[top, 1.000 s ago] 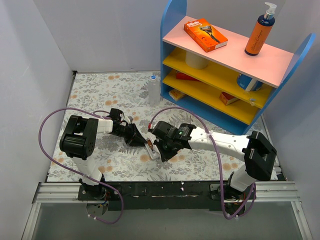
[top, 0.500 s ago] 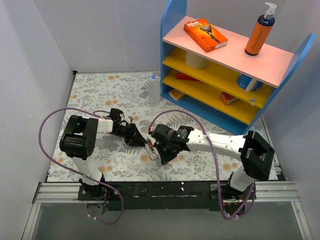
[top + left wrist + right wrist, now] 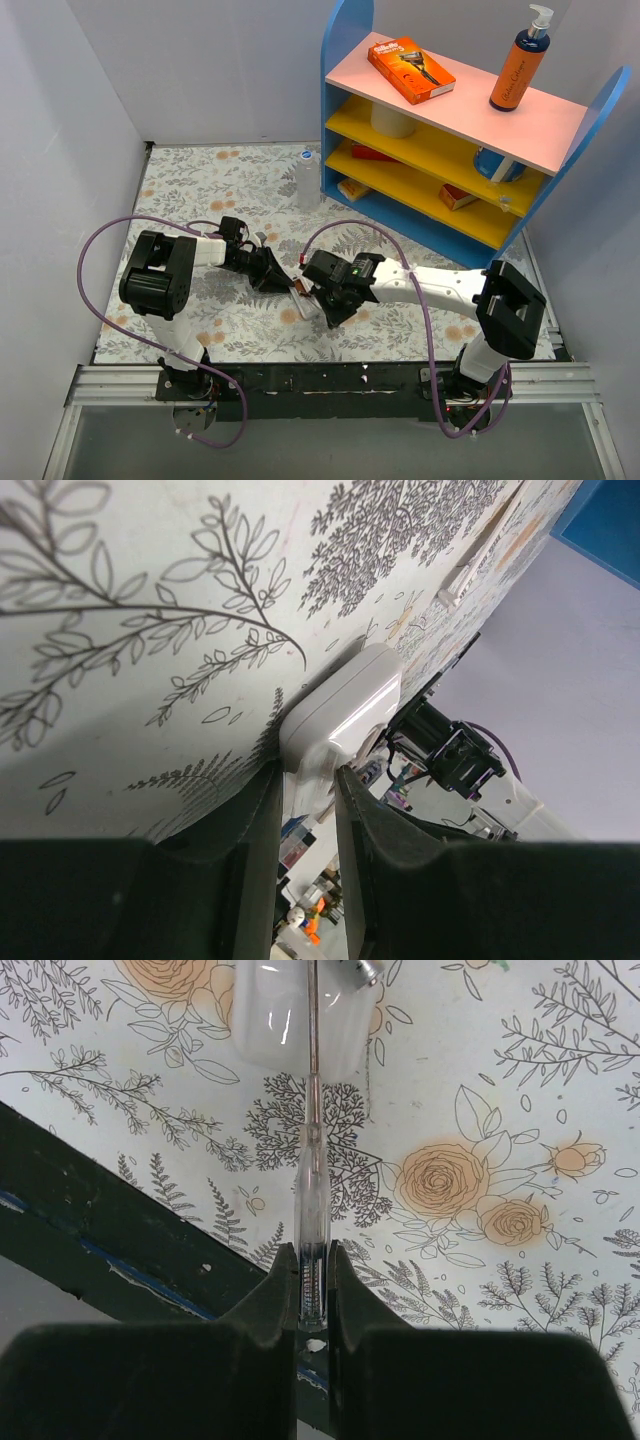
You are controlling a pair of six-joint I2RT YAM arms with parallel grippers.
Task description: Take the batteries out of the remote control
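Observation:
The white remote control [image 3: 301,300] lies on the floral tablecloth between the two arms. My left gripper [image 3: 283,283] is shut on its near end; the left wrist view shows the remote [image 3: 340,705] pinched between the two dark fingers [image 3: 308,798]. My right gripper [image 3: 313,1290] is shut on a clear-handled screwdriver [image 3: 311,1210]. Its thin metal shaft reaches up across the remote [image 3: 270,1015]. A grey metallic tip [image 3: 360,968], perhaps a battery, shows at the remote's top edge. No other battery shows.
A clear blue-capped bottle [image 3: 308,178] stands behind the arms beside the blue shelf unit [image 3: 345,120], which holds an orange box [image 3: 410,68] and an orange pump bottle [image 3: 520,68]. The black front rail [image 3: 110,1220] lies close to the right gripper.
The right gripper with the screwdriver has shifted slightly down. The left gripper and the remote have stayed in place.

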